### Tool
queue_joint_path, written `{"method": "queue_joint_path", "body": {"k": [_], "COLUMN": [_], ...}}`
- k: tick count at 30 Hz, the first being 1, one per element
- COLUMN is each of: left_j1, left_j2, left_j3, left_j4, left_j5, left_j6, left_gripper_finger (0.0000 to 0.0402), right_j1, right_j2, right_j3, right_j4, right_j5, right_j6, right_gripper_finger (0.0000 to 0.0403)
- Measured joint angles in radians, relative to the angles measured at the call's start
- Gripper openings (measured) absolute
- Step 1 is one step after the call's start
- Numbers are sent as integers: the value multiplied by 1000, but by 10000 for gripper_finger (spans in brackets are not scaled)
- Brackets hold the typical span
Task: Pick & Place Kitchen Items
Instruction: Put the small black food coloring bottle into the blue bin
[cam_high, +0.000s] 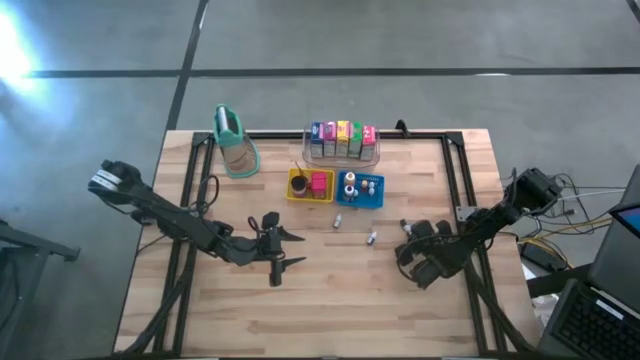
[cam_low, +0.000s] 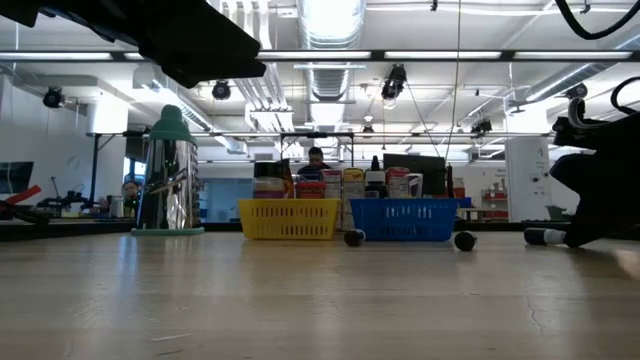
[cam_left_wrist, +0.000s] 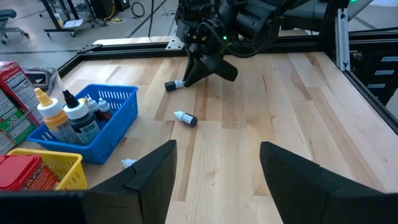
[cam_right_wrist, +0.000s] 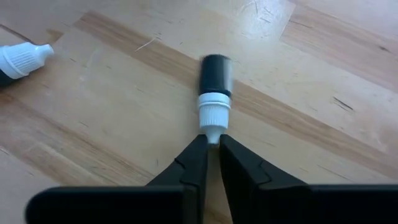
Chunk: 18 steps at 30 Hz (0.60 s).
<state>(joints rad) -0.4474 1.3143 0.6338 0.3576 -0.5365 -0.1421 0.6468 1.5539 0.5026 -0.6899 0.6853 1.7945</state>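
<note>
A small dark bottle (cam_right_wrist: 215, 84) with a white cap lies on its side on the wooden table, and my right gripper (cam_right_wrist: 212, 142) is shut on its nozzle end. The same bottle (cam_left_wrist: 174, 84) shows under that gripper in the left wrist view. Two more small bottles (cam_high: 338, 220) (cam_high: 370, 237) lie loose on the table nearby. Colourful cartons (cam_high: 343, 140) stand in a clear bin at the far edge. My left gripper (cam_high: 278, 250) hovers open over the table's middle left, with nothing between its fingers. My right gripper pinches the bottle's white nozzle tip (cam_right_wrist: 212, 134) between the free ends of its two fingers. The fingers slant down and lie along the bottle's length. The bottle lies on its side on the table, dark base pointing away from the gripper.
A yellow tray (cam_high: 296, 186) holding a red block and a blue tray (cam_high: 378, 190) holding small bottles sit side by side in front of the clear bin (cam_high: 377, 150). A tall shiny metal container with a teal top (cam_high: 233, 140) stands at the far left. The near half of the table is bare wood.
</note>
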Motion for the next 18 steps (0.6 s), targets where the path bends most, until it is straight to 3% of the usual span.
{"method": "queue_joint_path", "body": {"k": [5, 18], "left_j1": [0, 0], "left_j2": [0, 0], "left_j3": [0, 0], "left_j4": [0, 0], "left_j5": [0, 0], "left_j6": [0, 0], "left_gripper_finger": [236, 236], "right_j1": [0, 0], "right_j2": [0, -44], "right_j3": [1, 53], "right_j4": [2, -11], "right_j5": [2, -79], "right_j6": [-7, -107], "right_gripper_finger": [13, 8]}}
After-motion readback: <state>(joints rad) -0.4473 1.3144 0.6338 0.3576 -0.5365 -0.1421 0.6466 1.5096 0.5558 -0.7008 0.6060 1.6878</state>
